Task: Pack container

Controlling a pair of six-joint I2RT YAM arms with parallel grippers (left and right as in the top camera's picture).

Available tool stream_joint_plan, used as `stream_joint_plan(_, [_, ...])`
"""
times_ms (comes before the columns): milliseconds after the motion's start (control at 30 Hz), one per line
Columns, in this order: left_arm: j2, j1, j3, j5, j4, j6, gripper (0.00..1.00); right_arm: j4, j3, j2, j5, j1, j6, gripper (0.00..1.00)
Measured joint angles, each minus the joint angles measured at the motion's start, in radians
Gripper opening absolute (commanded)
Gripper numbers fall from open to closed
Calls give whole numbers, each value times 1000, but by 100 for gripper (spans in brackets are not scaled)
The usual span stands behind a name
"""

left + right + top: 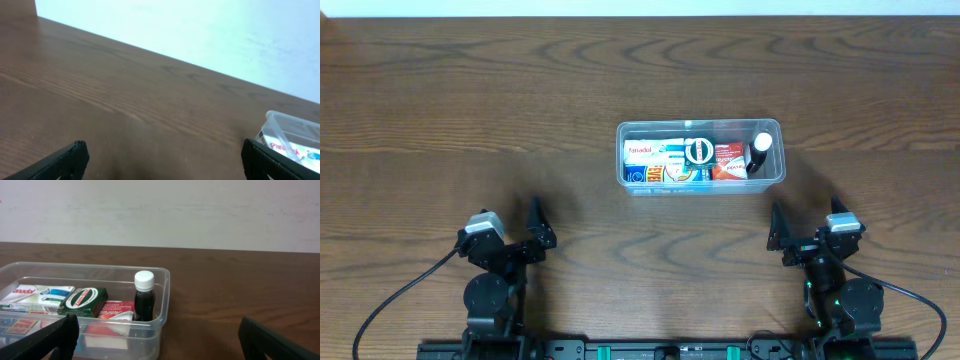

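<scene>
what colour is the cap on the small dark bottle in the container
White. The cap shows best in the right wrist view.

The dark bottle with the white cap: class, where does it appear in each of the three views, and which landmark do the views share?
Overhead: the bottle stands at the right end of the container, right of centre.
Left wrist: not in view; only a container corner shows at the right edge.
Right wrist: the bottle stands upright, left of centre, at the container's right end.
Shared landmark: the container.
</scene>
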State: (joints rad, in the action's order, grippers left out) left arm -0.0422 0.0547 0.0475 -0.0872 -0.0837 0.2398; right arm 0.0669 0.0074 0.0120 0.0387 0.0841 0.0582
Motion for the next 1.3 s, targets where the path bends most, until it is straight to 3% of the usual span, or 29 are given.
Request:
stream_joint_plan(333, [31, -16, 2, 23, -6, -8, 98, 0, 0, 0, 0, 0, 0, 99])
stream_joint_plan(733, [31, -40, 3, 141, -9, -216, 98, 0, 0, 0, 0, 0, 0, 99])
stream_joint_plan(1300, [31, -40, 3, 152, -9, -245, 98, 0, 0, 0, 0, 0, 0, 99])
